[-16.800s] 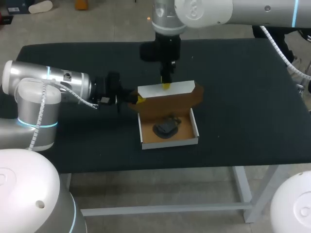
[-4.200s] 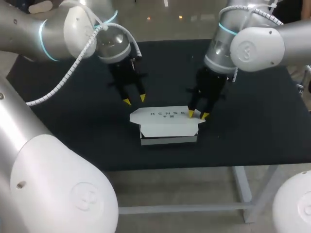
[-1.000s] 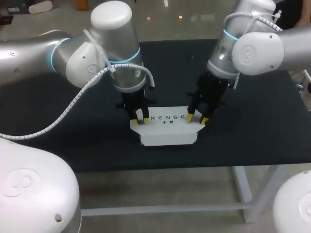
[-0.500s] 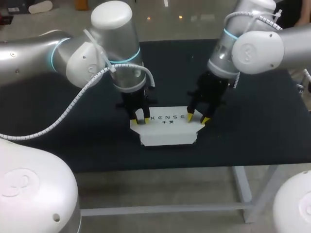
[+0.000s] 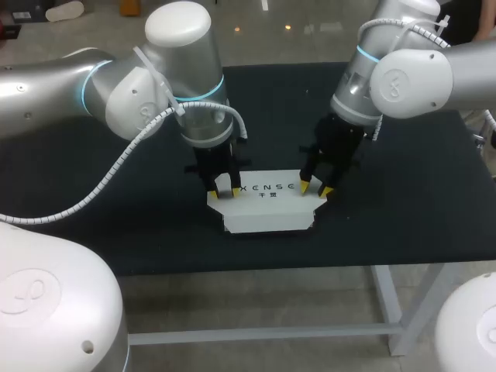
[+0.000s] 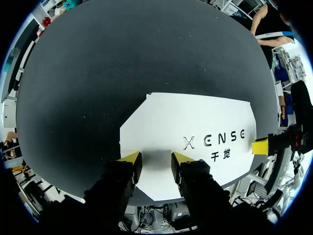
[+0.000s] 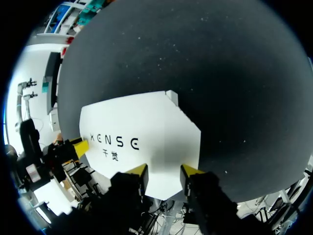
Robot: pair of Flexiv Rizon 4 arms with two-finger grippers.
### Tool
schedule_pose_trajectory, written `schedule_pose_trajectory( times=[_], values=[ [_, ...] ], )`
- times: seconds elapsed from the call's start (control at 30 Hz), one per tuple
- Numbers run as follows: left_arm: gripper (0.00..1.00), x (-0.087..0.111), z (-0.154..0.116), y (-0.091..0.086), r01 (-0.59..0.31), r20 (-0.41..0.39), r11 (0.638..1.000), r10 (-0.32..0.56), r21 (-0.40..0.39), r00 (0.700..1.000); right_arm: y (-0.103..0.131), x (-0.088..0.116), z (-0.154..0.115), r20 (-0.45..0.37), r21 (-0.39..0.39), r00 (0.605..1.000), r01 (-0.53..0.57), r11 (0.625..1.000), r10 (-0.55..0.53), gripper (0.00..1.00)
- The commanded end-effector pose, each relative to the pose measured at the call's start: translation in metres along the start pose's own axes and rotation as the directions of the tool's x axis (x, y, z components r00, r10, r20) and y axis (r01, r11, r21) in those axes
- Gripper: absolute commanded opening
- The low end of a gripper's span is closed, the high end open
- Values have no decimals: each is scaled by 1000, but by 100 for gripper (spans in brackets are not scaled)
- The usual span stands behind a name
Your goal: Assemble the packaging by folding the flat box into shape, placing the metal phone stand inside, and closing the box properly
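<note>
Pressing down on box (image 5: 267,203) lid under left tool (image 5: 225,191) and right tool (image 5: 314,187), both spread open, gripping nothing. Probably to seat the flaps.

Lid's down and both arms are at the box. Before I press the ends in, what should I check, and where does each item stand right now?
1. Lid lying flat over the box: ok.
2. Left gripper at the lid's left end, fingers apart: ok.
3. Right gripper at the lid's right end, fingers apart: ok.
4. Side flaps tucked into the box: not ok; they jut out past both ends.
5. Phone stand inside: cannot tell; the lid hides it.
6. Fingertips touching the lid: cannot tell from any view.
</note>
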State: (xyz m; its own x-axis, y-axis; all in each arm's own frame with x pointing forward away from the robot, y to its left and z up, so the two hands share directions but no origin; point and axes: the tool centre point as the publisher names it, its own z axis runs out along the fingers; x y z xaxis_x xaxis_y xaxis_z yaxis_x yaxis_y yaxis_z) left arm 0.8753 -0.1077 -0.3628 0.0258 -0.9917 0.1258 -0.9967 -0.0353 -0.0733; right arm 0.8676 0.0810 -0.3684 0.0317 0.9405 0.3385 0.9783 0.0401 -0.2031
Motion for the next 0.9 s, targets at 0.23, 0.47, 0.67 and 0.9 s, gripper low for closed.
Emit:
schedule_pose_trajectory(
  times=[0.23,0.47,0.67,0.9],
  values=[
    [45,1,0,0,1,8,1000,-1,1,1000,1,0,0,0,5,1000,1,1000,-1,45],
    [46,1,0,2,2,14,1000,-2,11,1000,1,0,0,2,3,1000,0,1000,0,41],
    [48,1,1,4,-5,29,1000,4,29,1000,0,0,1,10,-1,1000,2,1000,-2,43],
    [48,-2,1,6,-23,18,999,22,49,1000,0,1,3,12,-14,1000,8,1000,-8,44]
  ],
)
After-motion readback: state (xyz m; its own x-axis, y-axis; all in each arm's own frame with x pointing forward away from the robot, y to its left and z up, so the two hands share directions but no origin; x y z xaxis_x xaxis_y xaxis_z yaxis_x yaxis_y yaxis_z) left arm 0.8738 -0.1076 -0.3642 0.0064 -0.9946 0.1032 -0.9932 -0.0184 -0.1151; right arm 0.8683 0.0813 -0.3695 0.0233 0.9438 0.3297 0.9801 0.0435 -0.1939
